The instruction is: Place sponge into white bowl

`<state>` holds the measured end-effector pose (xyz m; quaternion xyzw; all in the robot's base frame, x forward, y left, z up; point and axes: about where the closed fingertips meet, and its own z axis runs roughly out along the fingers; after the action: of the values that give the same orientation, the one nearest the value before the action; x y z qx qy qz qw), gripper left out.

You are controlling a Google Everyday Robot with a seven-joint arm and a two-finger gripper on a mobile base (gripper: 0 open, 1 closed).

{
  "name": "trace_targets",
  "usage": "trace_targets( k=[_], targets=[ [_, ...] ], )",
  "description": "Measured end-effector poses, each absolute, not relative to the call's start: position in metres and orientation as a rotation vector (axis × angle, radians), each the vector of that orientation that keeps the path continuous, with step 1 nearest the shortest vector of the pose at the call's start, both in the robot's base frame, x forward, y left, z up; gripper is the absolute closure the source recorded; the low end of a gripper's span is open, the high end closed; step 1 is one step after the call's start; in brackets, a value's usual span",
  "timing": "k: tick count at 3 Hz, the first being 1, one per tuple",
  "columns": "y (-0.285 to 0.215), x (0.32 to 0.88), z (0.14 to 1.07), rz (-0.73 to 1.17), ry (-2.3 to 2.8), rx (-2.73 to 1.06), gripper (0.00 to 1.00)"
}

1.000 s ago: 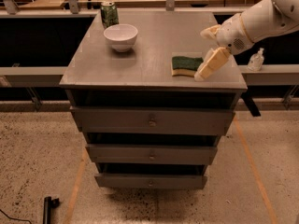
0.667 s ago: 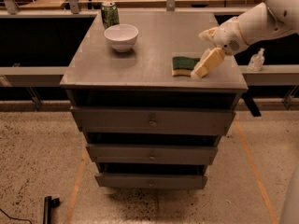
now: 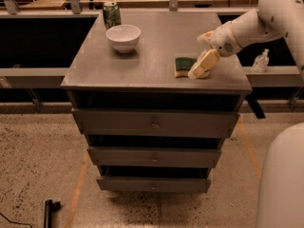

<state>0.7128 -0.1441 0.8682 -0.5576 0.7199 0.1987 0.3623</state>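
The sponge (image 3: 183, 65), dark green on top with a pale yellow base, lies flat on the right part of the grey cabinet top (image 3: 156, 56). The white bowl (image 3: 123, 36) stands empty at the back left of the top, well apart from the sponge. My gripper (image 3: 196, 55) reaches in from the right on a white arm. It is open. Its lower cream finger (image 3: 203, 64) hovers over the sponge's right end and hides that end. Its upper finger (image 3: 205, 36) is raised above the top.
A green drink can (image 3: 111, 14) stands just behind the bowl. A small clear bottle (image 3: 260, 61) sits on a ledge to the right of the cabinet. The cabinet has three drawers (image 3: 153, 123) below. A white robot body (image 3: 282, 179) fills the lower right.
My gripper has moved a little to the left, so its lower finger now covers the sponge's right end. The sponge and the bowl have not moved.
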Motion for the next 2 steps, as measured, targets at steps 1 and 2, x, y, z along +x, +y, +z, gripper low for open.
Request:
trace_targets(
  k=[1, 2],
  targets=[
    [-0.145, 0.718, 0.846, 0.542, 1.887, -1.445, 0.16],
    [-0.147, 0.722, 0.833, 0.563, 1.903, -1.444, 0.41]
  ],
)
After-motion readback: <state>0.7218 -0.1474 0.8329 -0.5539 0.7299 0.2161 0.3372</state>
